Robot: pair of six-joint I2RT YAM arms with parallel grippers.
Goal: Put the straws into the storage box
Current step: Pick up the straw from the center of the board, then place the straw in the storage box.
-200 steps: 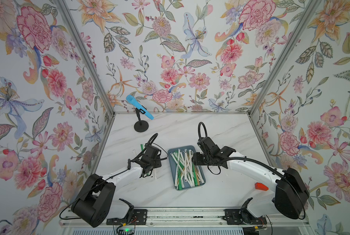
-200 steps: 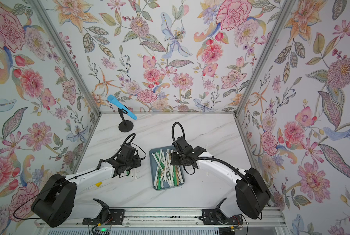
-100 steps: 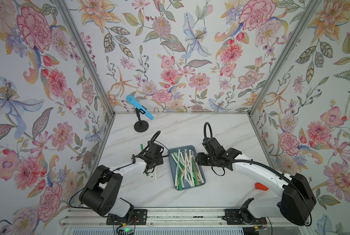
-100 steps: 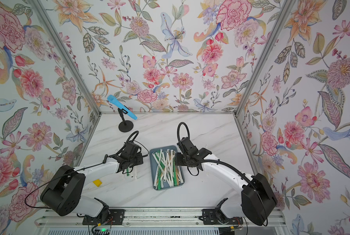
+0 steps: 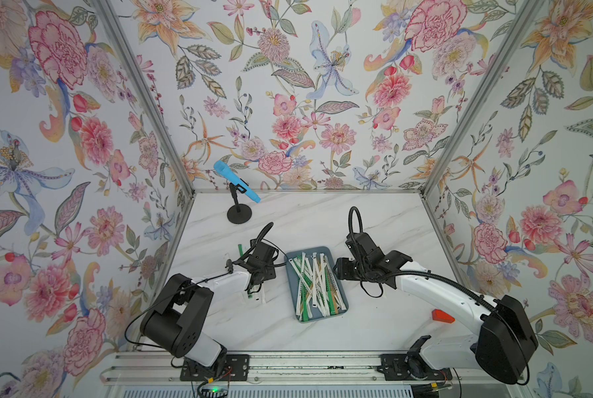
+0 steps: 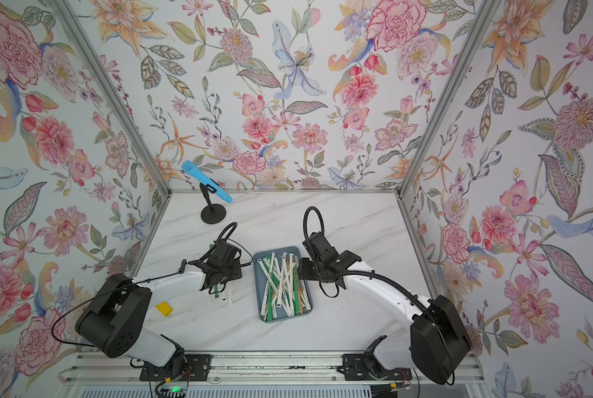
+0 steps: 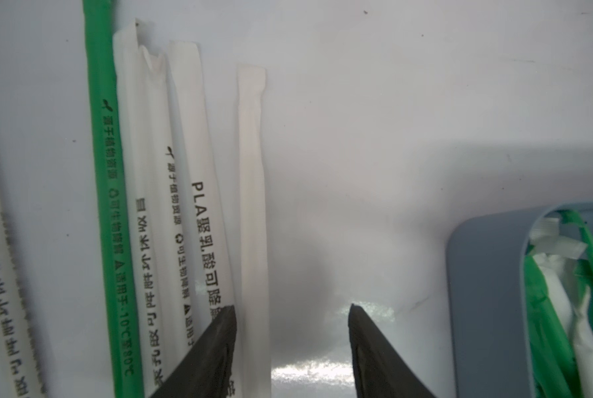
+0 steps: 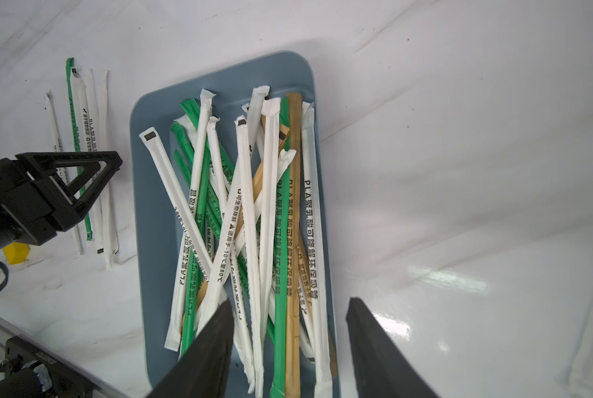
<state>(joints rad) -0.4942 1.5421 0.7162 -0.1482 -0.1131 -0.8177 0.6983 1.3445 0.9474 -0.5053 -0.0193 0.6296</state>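
Note:
The storage box (image 5: 291, 275) (image 6: 258, 286) is a blue-grey tray in mid-table in both top views, with several green, white and tan straws (image 5: 317, 286) (image 6: 283, 286) (image 8: 253, 213) piled inside. More straws (image 5: 253, 296) (image 6: 219, 294) (image 8: 91, 138) lie side by side on the table left of it. My left gripper (image 5: 259, 281) (image 7: 293, 308) hangs open low over them. A plain white straw (image 7: 252, 193) lies between its fingers, close against one, and a green straw (image 7: 107, 193) lies further out. My right gripper (image 5: 338, 270) (image 8: 290, 305) is open and empty over the tray's far right edge.
A blue microphone on a black stand (image 5: 236, 187) is at the back left. A red block (image 5: 442, 316) lies by the right arm. A yellow block (image 6: 164, 308) lies near the left arm. Metal wall posts border both table sides.
The right gripper has drawn back to the right, from over the tray toward its edge. The left arm's elbow swung in while its gripper stayed over the loose straws. Both stayed open.

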